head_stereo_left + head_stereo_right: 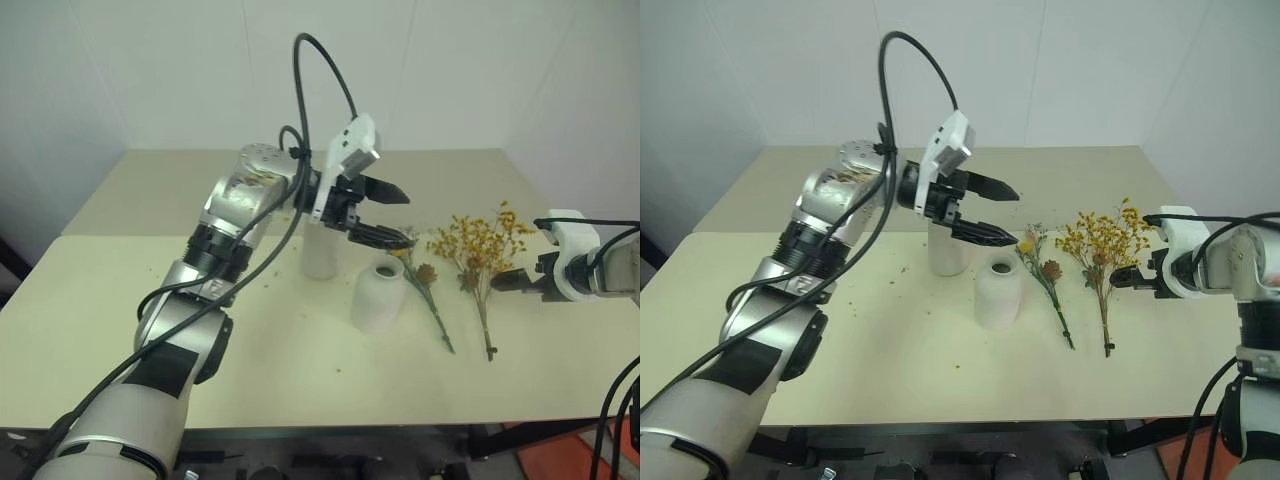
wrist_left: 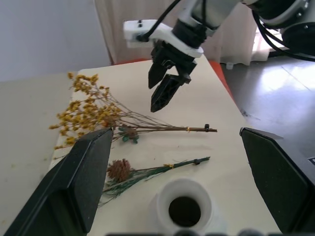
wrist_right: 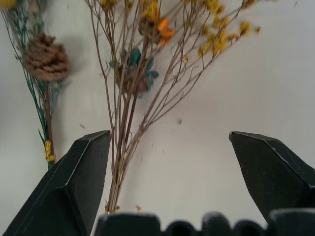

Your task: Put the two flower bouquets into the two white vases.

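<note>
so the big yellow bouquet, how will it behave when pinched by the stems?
Probably very light: the big yellow bouquet is thin brown stems with tiny blooms. Likely fragile and shedding, since crumbs already dot the table. The loose stems fan out, so some may slip the fingers.

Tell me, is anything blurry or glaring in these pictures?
Right wrist view: the pine cone head and the bushy bouquet look soft, close to the lens. Left wrist view: bright glare on the floor at the back. Head views: even light, soft shadows.
</note>
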`<action>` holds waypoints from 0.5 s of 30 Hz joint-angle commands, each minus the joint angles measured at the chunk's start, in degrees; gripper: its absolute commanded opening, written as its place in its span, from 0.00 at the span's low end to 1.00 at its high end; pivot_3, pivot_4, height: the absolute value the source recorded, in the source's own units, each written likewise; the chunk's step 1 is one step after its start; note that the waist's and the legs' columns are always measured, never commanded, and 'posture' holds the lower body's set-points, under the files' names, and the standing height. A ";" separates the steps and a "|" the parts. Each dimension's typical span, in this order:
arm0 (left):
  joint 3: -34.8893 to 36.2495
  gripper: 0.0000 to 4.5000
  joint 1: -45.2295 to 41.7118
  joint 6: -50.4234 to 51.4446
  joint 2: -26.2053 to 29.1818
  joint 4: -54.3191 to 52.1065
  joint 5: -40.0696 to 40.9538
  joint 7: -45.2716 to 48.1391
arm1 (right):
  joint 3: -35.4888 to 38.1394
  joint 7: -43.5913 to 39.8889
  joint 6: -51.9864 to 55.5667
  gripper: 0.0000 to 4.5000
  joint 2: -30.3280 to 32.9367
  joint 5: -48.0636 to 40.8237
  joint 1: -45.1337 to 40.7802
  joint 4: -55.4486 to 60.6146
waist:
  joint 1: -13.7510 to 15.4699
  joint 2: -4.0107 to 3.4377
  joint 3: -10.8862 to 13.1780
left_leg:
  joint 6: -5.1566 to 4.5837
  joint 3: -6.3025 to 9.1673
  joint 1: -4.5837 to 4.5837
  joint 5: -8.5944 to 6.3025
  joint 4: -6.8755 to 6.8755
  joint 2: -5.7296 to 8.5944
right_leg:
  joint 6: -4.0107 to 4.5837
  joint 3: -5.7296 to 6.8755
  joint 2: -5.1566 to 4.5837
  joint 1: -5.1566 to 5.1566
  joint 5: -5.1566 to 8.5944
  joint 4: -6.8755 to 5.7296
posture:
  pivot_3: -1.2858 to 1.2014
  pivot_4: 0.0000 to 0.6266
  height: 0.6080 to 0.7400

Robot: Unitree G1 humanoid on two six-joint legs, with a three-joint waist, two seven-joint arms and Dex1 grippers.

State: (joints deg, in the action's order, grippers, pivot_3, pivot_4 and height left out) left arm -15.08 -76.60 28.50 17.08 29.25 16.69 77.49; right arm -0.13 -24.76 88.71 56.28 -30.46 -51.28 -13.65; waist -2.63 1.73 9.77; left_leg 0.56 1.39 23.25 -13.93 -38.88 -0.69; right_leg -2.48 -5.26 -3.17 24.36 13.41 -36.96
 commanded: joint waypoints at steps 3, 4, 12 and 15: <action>0.55 1.00 -3.31 -1.01 -3.31 -0.06 -0.75 -0.61 | -13.95 -12.59 -1.45 1.00 3.24 2.78 -8.91 -11.42 | 0.02 -0.06 0.04 | 0.00 -0.01 0.01 0.00 -0.01 0.00 | -0.01 0.00 -0.01 0.00 0.00 0.01 | 0.52 0.24 1.00; 0.61 1.00 -3.41 -1.09 -3.87 0.21 -0.97 -0.89 | -17.12 -15.04 -2.16 1.00 3.58 3.67 -10.25 -13.13 | 0.02 -0.07 0.04 | 0.00 0.00 0.02 0.00 -0.01 0.01 | -0.01 0.01 -0.01 0.00 0.00 0.01 | 0.52 0.24 1.00; 0.81 1.00 -2.99 -1.07 -5.94 0.44 -1.49 -1.96 | -33.53 -29.80 -7.10 1.00 1.55 11.12 -17.30 -22.44 | -0.03 -0.21 0.13 | 0.00 -0.01 0.04 0.00 -0.02 0.01 | -0.02 0.01 -0.01 0.05 0.01 -0.02 | 0.52 0.24 1.00; 0.66 1.00 -2.36 -1.31 -5.82 -0.17 -1.69 -1.94 | -34.71 -31.61 -8.39 1.00 -1.34 13.05 -17.92 -25.09 | -0.20 -0.21 0.13 | 0.00 0.00 0.02 0.00 -0.02 0.00 | -0.02 0.01 -0.01 0.05 0.01 -0.04 | 0.52 0.24 1.00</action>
State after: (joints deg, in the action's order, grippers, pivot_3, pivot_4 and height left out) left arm -15.04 -77.97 28.28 11.22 30.66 15.32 75.70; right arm -34.56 -54.94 81.81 55.46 -18.99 -67.56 -37.65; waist -2.83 1.51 9.90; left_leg 0.57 1.39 23.26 -13.94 -38.91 -0.69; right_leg -2.50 -5.25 -3.17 24.42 13.41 -37.02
